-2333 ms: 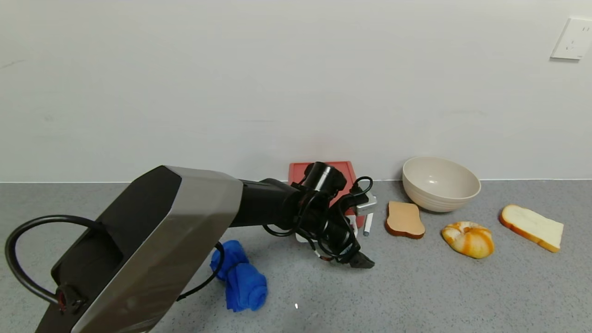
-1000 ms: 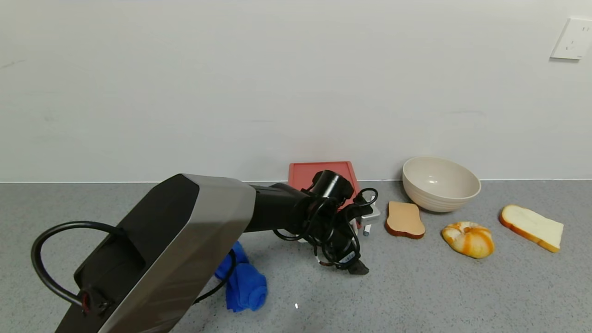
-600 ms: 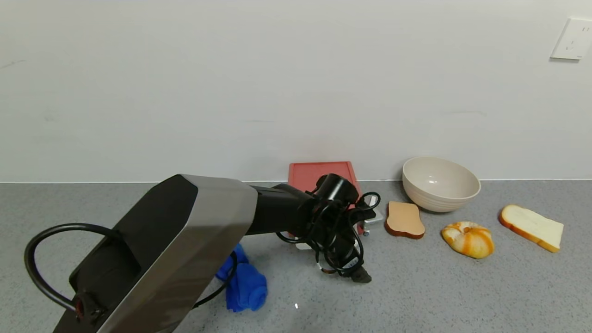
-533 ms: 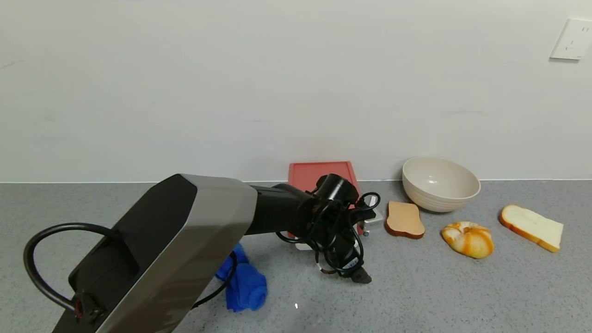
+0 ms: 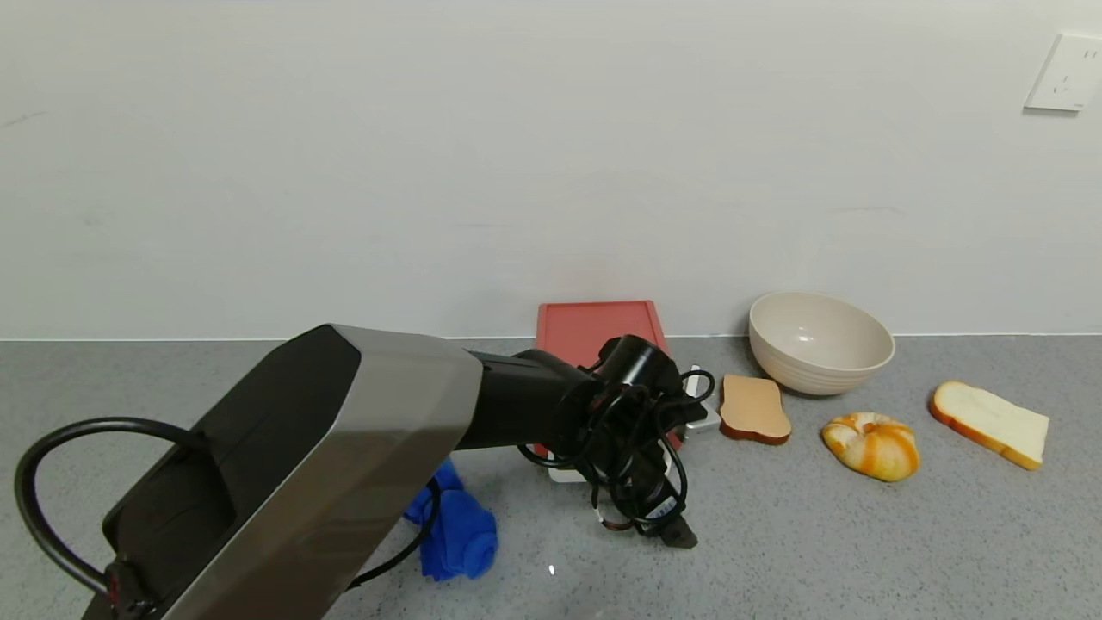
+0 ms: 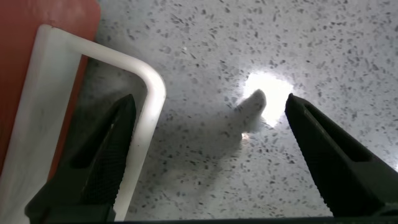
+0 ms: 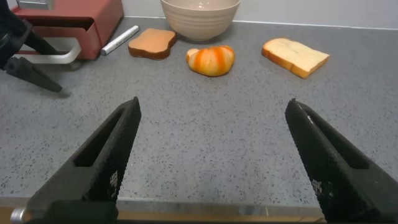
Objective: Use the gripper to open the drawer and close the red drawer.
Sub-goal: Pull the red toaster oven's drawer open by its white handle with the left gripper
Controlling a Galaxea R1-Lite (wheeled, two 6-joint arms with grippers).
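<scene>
The salmon-red drawer (image 5: 597, 324) stands against the back wall and also shows in the right wrist view (image 7: 69, 17). Its white loop handle (image 6: 151, 89) points toward the table front. My left gripper (image 5: 665, 525) is open and low over the table in front of the drawer. In the left wrist view (image 6: 210, 98) one finger sits inside the handle loop and the other outside, so the handle's front bar lies between them. My right gripper (image 7: 212, 102) is open and empty near the table's front edge, out of the head view.
A cream bowl (image 5: 819, 341) stands right of the drawer. A brown toast slice (image 5: 753, 407), a croissant (image 5: 871, 444) and a white bread slice (image 5: 990, 423) lie in front of it. A white marker (image 7: 119, 40) lies beside the drawer. A blue cloth (image 5: 456, 527) lies left.
My left gripper has moved toward the table front, and the white handle has come forward with it. The right arm has not moved.
</scene>
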